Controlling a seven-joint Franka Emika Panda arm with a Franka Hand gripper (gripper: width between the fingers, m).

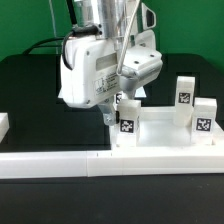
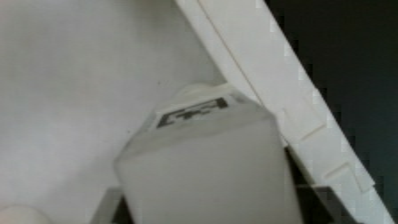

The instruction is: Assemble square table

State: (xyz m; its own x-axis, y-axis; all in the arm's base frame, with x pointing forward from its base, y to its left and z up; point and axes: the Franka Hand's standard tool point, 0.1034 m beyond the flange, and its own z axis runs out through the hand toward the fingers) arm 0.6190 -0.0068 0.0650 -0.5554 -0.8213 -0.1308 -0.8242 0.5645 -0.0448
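The square table top (image 1: 165,133) lies white and rimmed at the exterior view's right. Two white block legs with tags (image 1: 183,93) (image 1: 203,116) stand upright on its far side. A third leg (image 1: 126,120) stands at the top's near-left corner, and my gripper (image 1: 122,108) is over it, opening around it. In the wrist view this leg (image 2: 196,165) fills the space between my dark fingers (image 2: 118,205), its tag (image 2: 196,110) facing the camera. The top's flat surface (image 2: 89,100) and raised rim (image 2: 267,70) lie behind it.
A long white rail (image 1: 60,163) runs along the front of the black table, just before the table top. A small white block (image 1: 3,125) sits at the exterior view's left edge. Black cables (image 1: 35,45) hang behind the arm.
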